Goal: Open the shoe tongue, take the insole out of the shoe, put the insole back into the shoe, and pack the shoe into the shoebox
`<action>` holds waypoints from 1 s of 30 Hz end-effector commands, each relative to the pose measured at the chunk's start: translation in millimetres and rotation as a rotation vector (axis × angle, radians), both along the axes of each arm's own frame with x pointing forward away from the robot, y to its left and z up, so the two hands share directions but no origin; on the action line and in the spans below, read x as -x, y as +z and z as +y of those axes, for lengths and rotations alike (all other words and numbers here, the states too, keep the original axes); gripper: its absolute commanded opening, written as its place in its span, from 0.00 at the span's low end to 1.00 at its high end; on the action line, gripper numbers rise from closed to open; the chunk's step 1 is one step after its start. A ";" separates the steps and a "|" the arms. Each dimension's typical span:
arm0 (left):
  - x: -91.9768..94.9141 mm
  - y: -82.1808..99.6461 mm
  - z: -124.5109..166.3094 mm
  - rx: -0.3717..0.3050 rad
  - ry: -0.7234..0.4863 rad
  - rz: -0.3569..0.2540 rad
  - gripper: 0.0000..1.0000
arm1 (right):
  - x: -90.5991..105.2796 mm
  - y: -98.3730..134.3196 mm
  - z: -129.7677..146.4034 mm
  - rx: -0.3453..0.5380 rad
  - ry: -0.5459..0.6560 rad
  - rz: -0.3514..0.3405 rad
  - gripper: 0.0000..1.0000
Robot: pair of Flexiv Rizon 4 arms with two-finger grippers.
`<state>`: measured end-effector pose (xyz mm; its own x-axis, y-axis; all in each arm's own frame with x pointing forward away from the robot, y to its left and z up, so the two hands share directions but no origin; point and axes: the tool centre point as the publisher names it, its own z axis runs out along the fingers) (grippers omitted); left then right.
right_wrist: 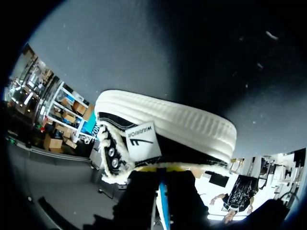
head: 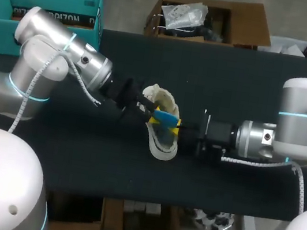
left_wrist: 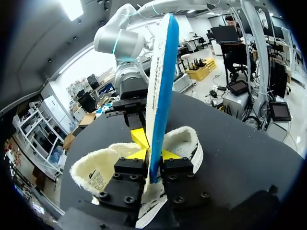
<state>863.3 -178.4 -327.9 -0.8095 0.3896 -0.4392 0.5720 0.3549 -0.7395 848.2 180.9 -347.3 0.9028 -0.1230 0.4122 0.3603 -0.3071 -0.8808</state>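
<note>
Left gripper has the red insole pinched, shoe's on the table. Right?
Not red: the insole is blue and white, per the left wrist view. The left gripper does pinch it, but the shoe is up at the right gripper, whose grip is unclear.

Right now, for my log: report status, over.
Left gripper shut on flat blue insole, held over white fleece-lined shoe. Right gripper at shoe's side, close to insole; grip unclear.
</note>
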 end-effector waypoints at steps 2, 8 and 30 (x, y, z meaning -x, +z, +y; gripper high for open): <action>12.1 8.4 9.7 0.040 -0.012 -0.013 0.45 | -0.6 -1.1 -0.1 0.003 -0.006 0.000 0.00; 21.5 20.8 11.5 0.068 -0.030 -0.036 0.29 | -2.8 -2.8 -2.0 -0.003 -0.004 0.001 0.00; 26.3 17.9 4.6 0.048 -0.007 -0.081 0.00 | 26.4 33.9 14.6 0.077 0.026 -0.047 0.26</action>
